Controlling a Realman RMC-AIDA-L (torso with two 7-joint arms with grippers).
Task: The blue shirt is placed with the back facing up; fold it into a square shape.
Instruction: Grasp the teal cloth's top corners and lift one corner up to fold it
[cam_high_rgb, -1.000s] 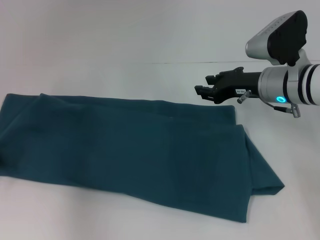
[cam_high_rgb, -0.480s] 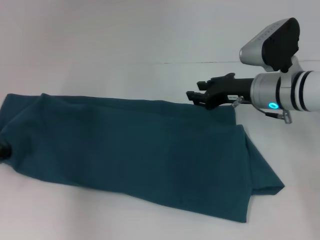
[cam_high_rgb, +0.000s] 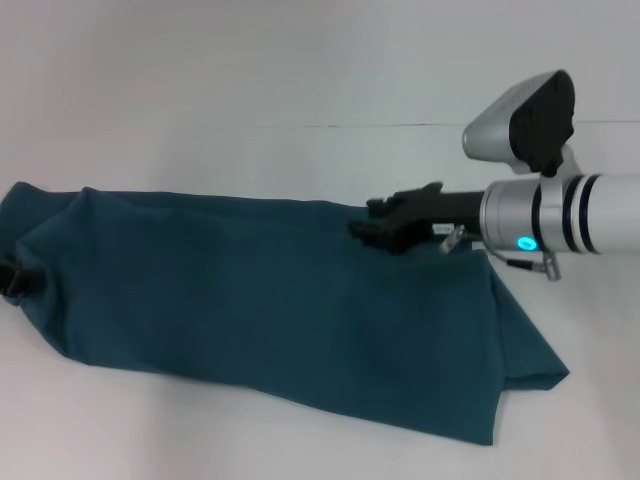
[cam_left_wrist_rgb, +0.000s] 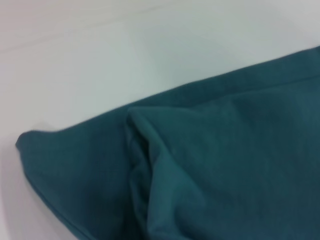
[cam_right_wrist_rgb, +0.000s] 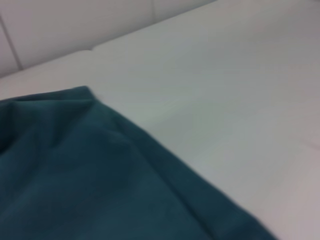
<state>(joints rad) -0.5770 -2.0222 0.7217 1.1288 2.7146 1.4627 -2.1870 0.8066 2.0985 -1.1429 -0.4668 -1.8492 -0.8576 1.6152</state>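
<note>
The blue shirt (cam_high_rgb: 270, 300) lies as a long folded band across the white table, plain side up, its right end doubled into a flap (cam_high_rgb: 525, 345). My right gripper (cam_high_rgb: 362, 218) hovers open over the shirt's far edge, right of the middle. Only a black bit of my left gripper (cam_high_rgb: 10, 278) shows at the picture's left border, against the shirt's left end. In the left wrist view, a bunched corner of the shirt (cam_left_wrist_rgb: 200, 170) fills the lower part of the picture. The right wrist view shows a hemmed edge of the shirt (cam_right_wrist_rgb: 75, 175) running along bare table.
The white table (cam_high_rgb: 300, 90) stretches beyond the shirt, with a thin seam line (cam_high_rgb: 400, 125) across its far part. A strip of table (cam_high_rgb: 200, 430) lies bare in front of the shirt. Nothing else stands on it.
The right arm has moved left and down, from beyond the shirt's far right corner to over its far edge. The left gripper came in at the left border, and the shirt's near-left corner shifted inward.
</note>
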